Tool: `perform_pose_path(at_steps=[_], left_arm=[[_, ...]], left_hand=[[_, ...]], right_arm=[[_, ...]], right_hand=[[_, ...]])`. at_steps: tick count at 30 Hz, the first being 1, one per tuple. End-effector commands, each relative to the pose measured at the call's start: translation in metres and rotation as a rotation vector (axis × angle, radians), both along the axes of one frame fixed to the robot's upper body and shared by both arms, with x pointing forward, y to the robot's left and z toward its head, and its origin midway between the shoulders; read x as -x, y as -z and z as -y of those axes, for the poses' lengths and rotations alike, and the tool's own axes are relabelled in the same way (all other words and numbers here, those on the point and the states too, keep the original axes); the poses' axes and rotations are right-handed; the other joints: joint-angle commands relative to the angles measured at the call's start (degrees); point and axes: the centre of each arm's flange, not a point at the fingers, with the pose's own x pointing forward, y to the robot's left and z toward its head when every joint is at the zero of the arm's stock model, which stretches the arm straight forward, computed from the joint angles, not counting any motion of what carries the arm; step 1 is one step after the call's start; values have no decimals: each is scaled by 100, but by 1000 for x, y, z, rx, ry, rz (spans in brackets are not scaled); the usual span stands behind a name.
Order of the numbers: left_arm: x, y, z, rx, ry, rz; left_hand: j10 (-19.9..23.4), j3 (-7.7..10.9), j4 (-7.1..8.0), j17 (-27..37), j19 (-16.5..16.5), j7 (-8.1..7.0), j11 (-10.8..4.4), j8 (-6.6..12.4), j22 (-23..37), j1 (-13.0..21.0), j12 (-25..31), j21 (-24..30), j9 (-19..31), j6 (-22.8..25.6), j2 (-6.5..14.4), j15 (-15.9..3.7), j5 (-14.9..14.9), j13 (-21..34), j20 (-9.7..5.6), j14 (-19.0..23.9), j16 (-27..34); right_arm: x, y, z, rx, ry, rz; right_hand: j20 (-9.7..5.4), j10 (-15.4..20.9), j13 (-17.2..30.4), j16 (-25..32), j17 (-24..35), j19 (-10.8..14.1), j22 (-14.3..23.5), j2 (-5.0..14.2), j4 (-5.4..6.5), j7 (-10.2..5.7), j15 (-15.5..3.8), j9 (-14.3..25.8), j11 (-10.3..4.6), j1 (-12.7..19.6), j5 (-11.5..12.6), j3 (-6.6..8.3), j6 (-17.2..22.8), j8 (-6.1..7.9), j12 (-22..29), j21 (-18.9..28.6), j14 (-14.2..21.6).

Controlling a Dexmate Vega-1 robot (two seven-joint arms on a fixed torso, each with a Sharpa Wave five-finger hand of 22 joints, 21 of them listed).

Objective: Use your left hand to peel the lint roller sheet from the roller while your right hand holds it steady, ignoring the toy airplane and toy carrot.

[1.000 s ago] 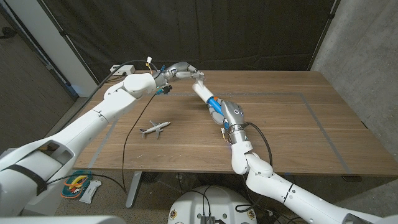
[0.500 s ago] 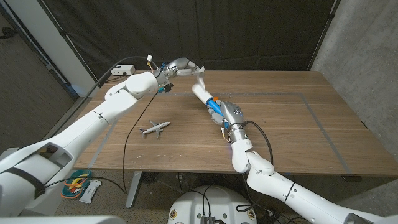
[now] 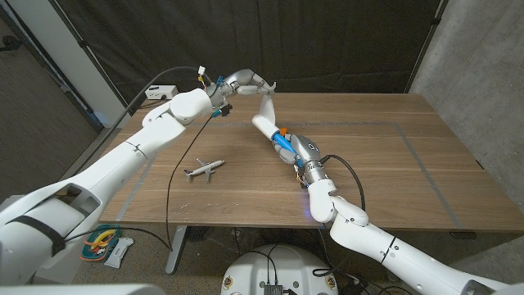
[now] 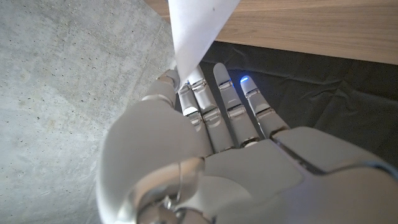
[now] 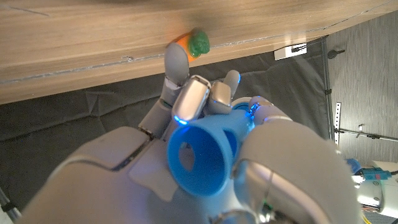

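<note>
The lint roller (image 3: 268,129) lies low over the wooden table (image 3: 385,164), a white cylinder on a blue plastic handle (image 5: 205,155) whose open end is a round hollow ring. The right hand (image 3: 301,151) is wrapped around that handle, its smooth grey and white fingers (image 5: 194,96) curled over the blue plastic, so the white roll sticks out beyond the hand toward the far edge of the table.

From the roll's far end a thin white sheet (image 3: 264,102) rises in a narrow strip, tapering to a point where the left hand (image 3: 237,84) pinches it. In the left wrist view the sheet (image 4: 198,28) looks like plain flat paper, caught between the thumb and the nearest finger while the other fingers (image 4: 231,93) reach out straight. That hand is up above and just beyond the roller.

A small white toy airplane (image 3: 204,170) sits on the table to the roller's left, well apart. A small orange toy carrot (image 5: 189,45) with a green top lies on the table past the right hand's fingertips.
</note>
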Motion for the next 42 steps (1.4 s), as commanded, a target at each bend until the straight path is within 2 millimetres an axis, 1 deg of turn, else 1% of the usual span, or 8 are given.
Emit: perform_pose_path(at_steps=[1,16,30,42], left_arm=[[8,-11,7,-11,0,45],[17,-18,10,-4,-23,90],[28,-24,11,11,-44,143],[39,-30,12,30,-42,190]], left_hand=[[15,-28,13,39,14,91,-35,-20,23,181,86,38,20,35,92,-970,40,70,-29,22,-36],[13,-86,13,100,9,118,-20,-34,25,258,181,75,26,73,108,-977,54,189,-34,42,-67],[-5,-142,23,147,0,134,-37,-46,25,310,251,106,31,92,120,-974,62,289,-38,46,-107],[2,-199,56,161,-10,144,-50,-57,24,317,321,135,35,101,125,-959,71,381,-40,-18,-197]], right_arm=[[-3,1,5,-8,-33,-82],[-1,2,9,-10,-40,-93],[0,3,11,-18,-46,-107],[-1,4,12,-15,-47,-120]], right_hand=[[-308,-10,529,38,29,-23,-14,299,597,175,-25,4,-1,-251,-40,646,159,40,767,59,50],[-303,-2,529,38,28,-48,-28,300,586,185,-25,-3,12,-268,-56,689,139,81,769,142,57],[-307,16,529,38,27,-48,-81,300,577,200,-25,-42,12,-285,-74,726,139,109,773,179,66],[-302,12,529,37,26,-48,-114,299,572,205,-25,-68,14,-305,-91,757,128,141,770,206,73]])
